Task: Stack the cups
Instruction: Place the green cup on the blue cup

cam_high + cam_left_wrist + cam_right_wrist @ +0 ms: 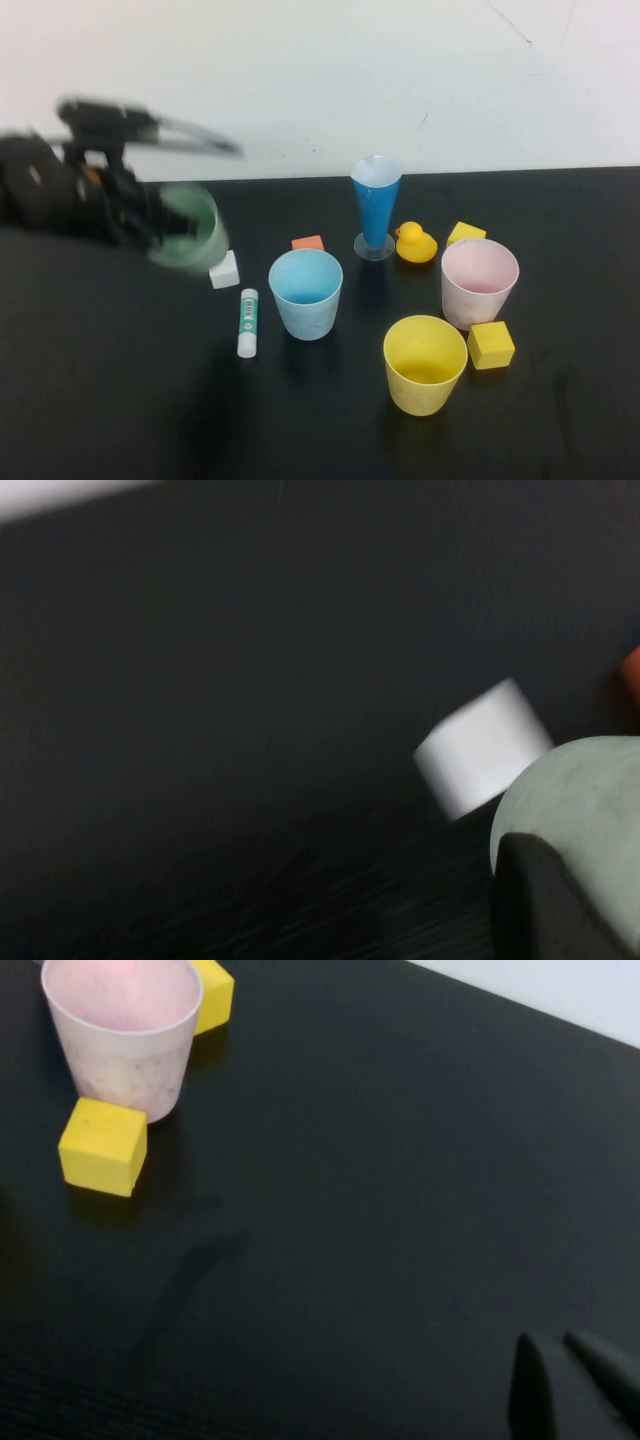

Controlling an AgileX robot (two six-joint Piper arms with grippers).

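Looking down from my raised camera, I have a black matte table (120,400) running back to a plain white wall (320,70) with a few faint cracks.

Nearest me stands the yellow cup (425,364), upright, mouth up, with a yellow block (491,345) just beside it on the right. Behind that block is the pink cup (480,282), also upright. Toward the middle sits the light blue cup (306,293), upright, and left of it a white glue stick (247,322) lies with its long axis running near to far. A small white block (225,270) and an orange block (308,243) come next, then the rubber duck (415,243), a second yellow block (466,233) and the tall blue cone glass (376,205) on its clear foot.

At far left the left gripper (165,228) is smeared by motion; it is clamped on the green cup (188,226), which is lifted off the table and tilted, its mouth facing partly toward me. On the left wrist camera only a pale green curve of that cup (590,800) shows, cut off, with one dark finger (545,900) across it.

My right gripper (565,1385) shows only on its wrist camera, fingertips pressed together and holding nothing, low over bare table well apart from the pink cup.
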